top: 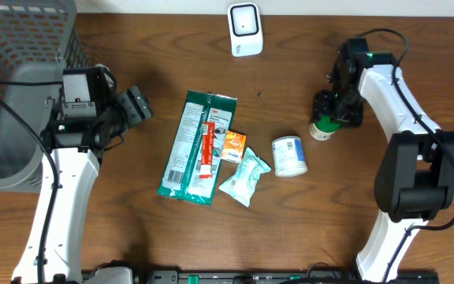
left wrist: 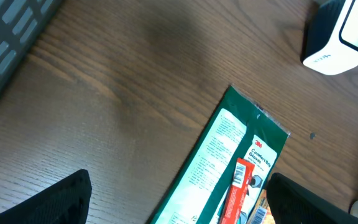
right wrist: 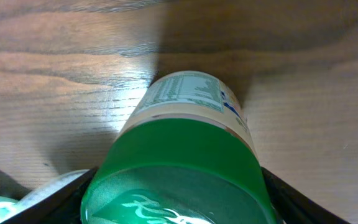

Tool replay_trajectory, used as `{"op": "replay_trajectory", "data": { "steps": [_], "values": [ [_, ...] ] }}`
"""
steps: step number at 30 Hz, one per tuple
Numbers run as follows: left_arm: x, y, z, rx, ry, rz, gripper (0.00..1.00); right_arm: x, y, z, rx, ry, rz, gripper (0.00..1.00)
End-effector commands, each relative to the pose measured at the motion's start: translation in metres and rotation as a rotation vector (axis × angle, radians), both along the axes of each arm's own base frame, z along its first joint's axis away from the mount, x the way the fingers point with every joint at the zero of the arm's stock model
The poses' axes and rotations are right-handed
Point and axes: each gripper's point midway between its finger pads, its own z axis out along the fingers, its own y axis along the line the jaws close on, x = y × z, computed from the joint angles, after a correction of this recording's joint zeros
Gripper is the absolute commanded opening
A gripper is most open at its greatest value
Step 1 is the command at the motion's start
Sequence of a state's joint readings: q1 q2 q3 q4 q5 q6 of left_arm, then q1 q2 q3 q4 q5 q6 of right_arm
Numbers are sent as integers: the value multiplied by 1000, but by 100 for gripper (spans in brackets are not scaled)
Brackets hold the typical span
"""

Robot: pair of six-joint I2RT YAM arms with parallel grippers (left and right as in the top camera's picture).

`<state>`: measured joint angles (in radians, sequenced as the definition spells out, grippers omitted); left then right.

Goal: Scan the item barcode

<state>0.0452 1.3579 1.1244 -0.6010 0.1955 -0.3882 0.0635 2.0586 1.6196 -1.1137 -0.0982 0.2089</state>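
Observation:
A bottle [top: 320,130] with a green cap and a pale label stands on the wooden table at the right. In the right wrist view the bottle [right wrist: 185,118] fills the frame, cap toward the camera. My right gripper [right wrist: 176,202] has a black finger pressed against each side of the cap. The white barcode scanner [top: 244,29] stands at the table's far edge, also visible in the left wrist view [left wrist: 340,37]. My left gripper [left wrist: 179,205] hangs open over the table at the left, left of the far end of a green glove package [left wrist: 222,162].
The green package [top: 195,146] carries a red strip [top: 207,150]. Beside it lie an orange packet [top: 232,146], a white and teal pouch [top: 245,177] and a white tub [top: 289,155]. A grey mesh basket [top: 22,87] fills the left corner.

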Motion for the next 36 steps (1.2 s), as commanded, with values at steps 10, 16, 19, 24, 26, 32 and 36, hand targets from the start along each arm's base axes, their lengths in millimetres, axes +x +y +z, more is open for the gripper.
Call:
{"op": "replay_trajectory", "data": {
  "steps": [10, 16, 19, 24, 26, 32, 36],
  "values": [
    [4, 3, 10, 17, -27, 0, 88, 18, 6, 21, -10, -76, 182, 89],
    [4, 3, 10, 17, -27, 0, 88, 15, 7, 31, -4, -57, 165, 91],
    [4, 3, 10, 17, -27, 0, 88, 6, 8, 19, 7, -23, 166, 91],
    [4, 3, 10, 17, -27, 0, 88, -6, 8, -8, 11, 11, 139, 90],
    [4, 3, 10, 17, -27, 0, 88, -8, 8, -16, 11, 11, 97, 88],
    [4, 3, 10, 17, -27, 0, 88, 1, 9, -21, 13, -26, 65, 79],
    [4, 3, 10, 17, -27, 0, 88, 12, 9, -12, 13, -62, 78, 75]
  ]
}}
